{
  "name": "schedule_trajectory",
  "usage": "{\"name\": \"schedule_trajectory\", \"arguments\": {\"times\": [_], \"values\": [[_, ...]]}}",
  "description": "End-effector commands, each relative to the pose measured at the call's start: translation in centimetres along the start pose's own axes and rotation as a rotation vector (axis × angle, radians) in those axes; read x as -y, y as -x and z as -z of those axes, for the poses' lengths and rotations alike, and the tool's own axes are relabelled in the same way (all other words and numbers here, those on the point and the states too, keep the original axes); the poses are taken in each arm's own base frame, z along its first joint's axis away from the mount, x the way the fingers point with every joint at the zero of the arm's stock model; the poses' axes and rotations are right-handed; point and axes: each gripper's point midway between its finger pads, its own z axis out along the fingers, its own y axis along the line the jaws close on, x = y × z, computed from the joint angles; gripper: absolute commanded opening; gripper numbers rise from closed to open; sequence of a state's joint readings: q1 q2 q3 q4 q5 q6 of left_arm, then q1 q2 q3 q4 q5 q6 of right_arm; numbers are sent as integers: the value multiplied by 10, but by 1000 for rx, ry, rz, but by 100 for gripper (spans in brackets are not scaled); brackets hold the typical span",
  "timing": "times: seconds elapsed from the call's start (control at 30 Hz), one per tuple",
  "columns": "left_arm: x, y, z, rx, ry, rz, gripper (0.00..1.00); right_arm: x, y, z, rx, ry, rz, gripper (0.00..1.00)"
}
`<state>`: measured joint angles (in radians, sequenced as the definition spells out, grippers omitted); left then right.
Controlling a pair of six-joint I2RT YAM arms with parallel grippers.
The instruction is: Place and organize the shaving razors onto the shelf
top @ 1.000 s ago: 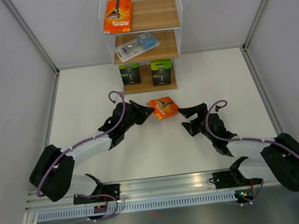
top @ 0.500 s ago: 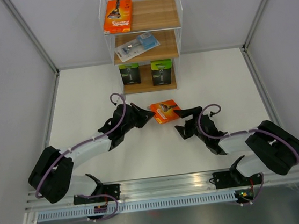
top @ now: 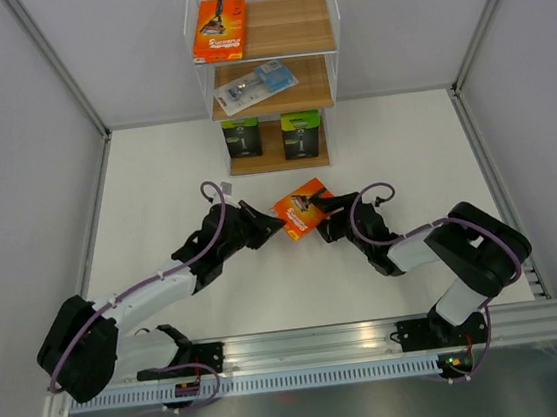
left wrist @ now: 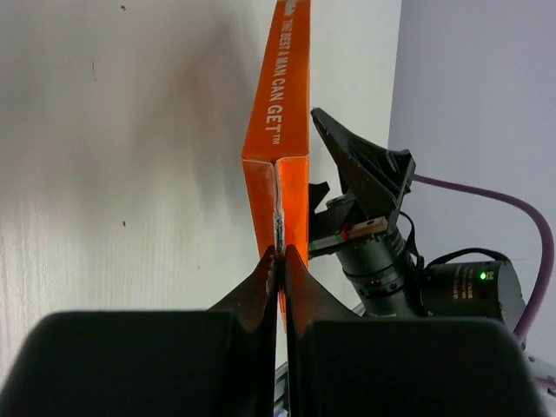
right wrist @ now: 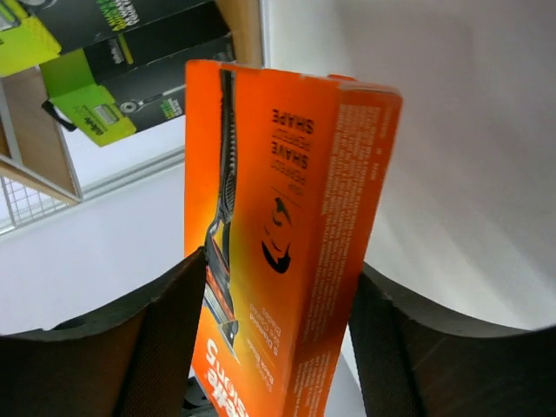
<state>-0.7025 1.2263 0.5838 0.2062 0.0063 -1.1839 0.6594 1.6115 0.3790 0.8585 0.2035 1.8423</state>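
Observation:
An orange razor pack (top: 302,211) hangs above the table between both arms, in front of the shelf (top: 303,26). My left gripper (top: 278,224) is shut on the pack's thin end seam (left wrist: 280,254). My right gripper (top: 326,219) has come in from the other side. Its fingers are closing on both long edges of the pack (right wrist: 287,226). The top board holds another orange pack (top: 219,29). A clear-and-blue blister pack (top: 256,85) lies on the middle board. Two black and lime-green packs (top: 241,137) (top: 301,133) stand on the bottom board.
The shelf's thin white wire frame (top: 335,21) stands against the back wall. White side walls with metal rails (top: 86,110) close in the table. The black packs (right wrist: 130,78) and the shelf's bottom board (right wrist: 35,139) show behind the held pack in the right wrist view.
The right arm swung in toward the left arm and its wide-open jaws closed in on the orange pack. The left gripper carried the pack slightly away from the shelf, still pinching it.

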Motion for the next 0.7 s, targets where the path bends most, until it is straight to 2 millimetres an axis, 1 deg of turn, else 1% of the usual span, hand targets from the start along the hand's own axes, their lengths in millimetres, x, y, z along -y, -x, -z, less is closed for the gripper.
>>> {"name": "schedule_trajectory", "arguments": {"times": [0.0,0.03,0.07,0.1,0.13,0.17,0.2,0.23,0.3,0.33,0.4,0.47,0.53,0.57,0.6,0.63,0.67], "values": [[4,-6,13,-16,-31,-87,2,-50,-18,-3,-29,126,55,64],[4,-6,14,-14,-27,-97,2,-55,-18,-2,-27,137,72,57],[6,-7,15,-13,-32,-106,2,-61,-21,-2,-25,142,110,55],[11,-6,19,-5,-50,-129,2,-73,-23,3,-26,171,134,52],[14,-1,20,24,-52,-144,2,-79,-24,5,-23,181,162,45],[21,2,22,41,-68,-169,2,-84,-27,4,-16,175,232,43],[27,7,26,68,-82,-182,2,-98,-32,9,-10,180,264,36],[31,10,28,84,-91,-192,2,-103,-35,13,-14,196,288,33],[40,19,32,125,-106,-219,2,-120,-40,19,2,225,352,32],[47,23,36,144,-121,-224,2,-131,-45,27,-4,256,357,32],[59,35,42,199,-143,-235,2,-148,-48,35,8,303,373,31],[77,46,50,244,-184,-252,2,-170,-55,45,3,360,377,31],[92,54,57,283,-222,-264,2,-188,-61,51,3,406,426,31],[99,57,60,295,-239,-275,2,-206,-67,57,-7,442,447,31],[111,62,65,315,-265,-293,2,-216,-72,60,-15,464,469,31],[119,64,69,327,-283,-303,2,-224,-77,62,-14,483,518,30],[130,69,73,345,-304,-323,2,-244,-85,68,-24,519,538,31]]}}
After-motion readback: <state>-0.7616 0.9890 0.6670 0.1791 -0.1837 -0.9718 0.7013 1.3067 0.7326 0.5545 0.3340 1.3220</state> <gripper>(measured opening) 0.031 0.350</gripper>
